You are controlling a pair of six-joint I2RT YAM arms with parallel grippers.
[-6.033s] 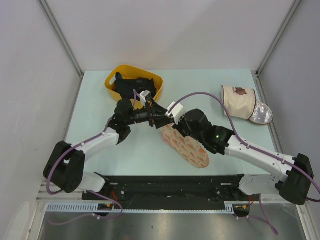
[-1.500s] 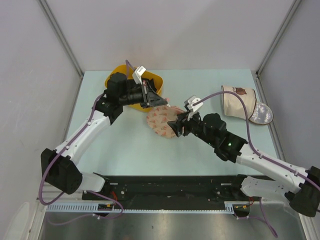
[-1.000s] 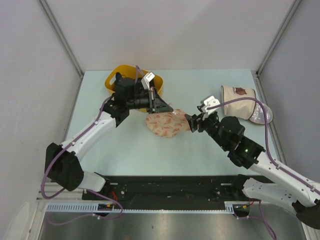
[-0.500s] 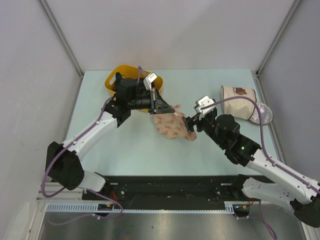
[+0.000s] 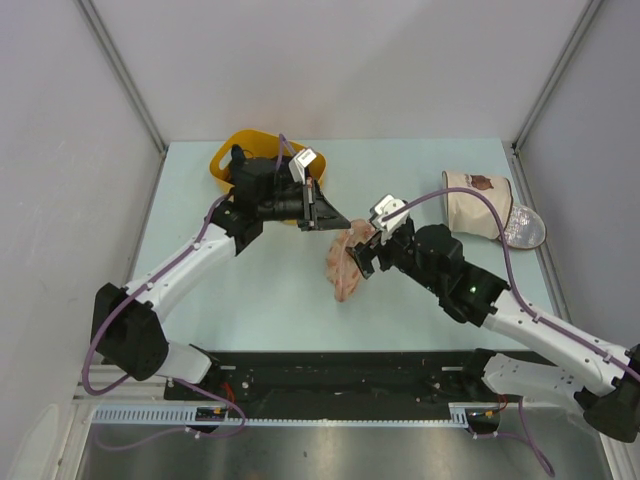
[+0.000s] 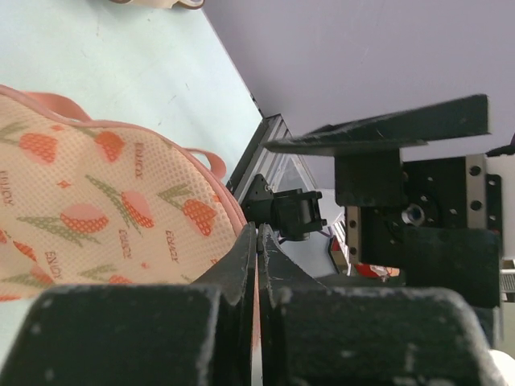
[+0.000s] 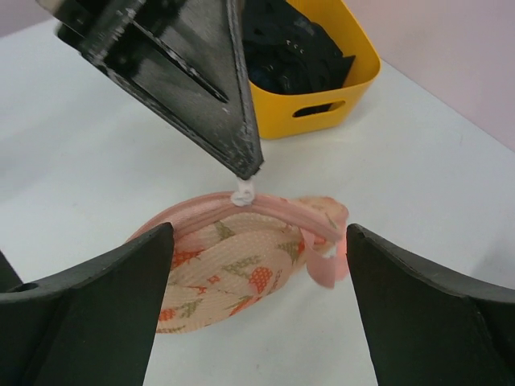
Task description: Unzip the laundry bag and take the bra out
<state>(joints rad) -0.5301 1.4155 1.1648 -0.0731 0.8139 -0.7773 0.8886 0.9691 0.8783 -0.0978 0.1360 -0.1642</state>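
Note:
The laundry bag (image 5: 346, 264) is a peach-pink pouch with red-orange print and pink zip trim. It hangs on edge over the table's middle, zipped shut. My left gripper (image 5: 338, 224) is shut on the white zip pull (image 7: 244, 193) at the bag's top edge, and in the left wrist view the bag (image 6: 96, 193) lies just past the pressed-together fingertips (image 6: 259, 235). My right gripper (image 7: 259, 233) stands open, its fingers wide to either side of the bag (image 7: 233, 265) and not touching it. A pink loop (image 7: 323, 269) dangles from the bag's end. The bra is hidden.
A yellow bin (image 5: 228, 160) of dark clothes stands at the back left, behind my left arm, and shows as the bin (image 7: 338, 88) in the right wrist view. A beige cylinder bag (image 5: 478, 205) with a silvery end (image 5: 523, 230) lies at the back right.
My right gripper has opened, let go of the bag's end and moved up. The bag has gone from being held by my right gripper to hanging on edge from my left gripper.

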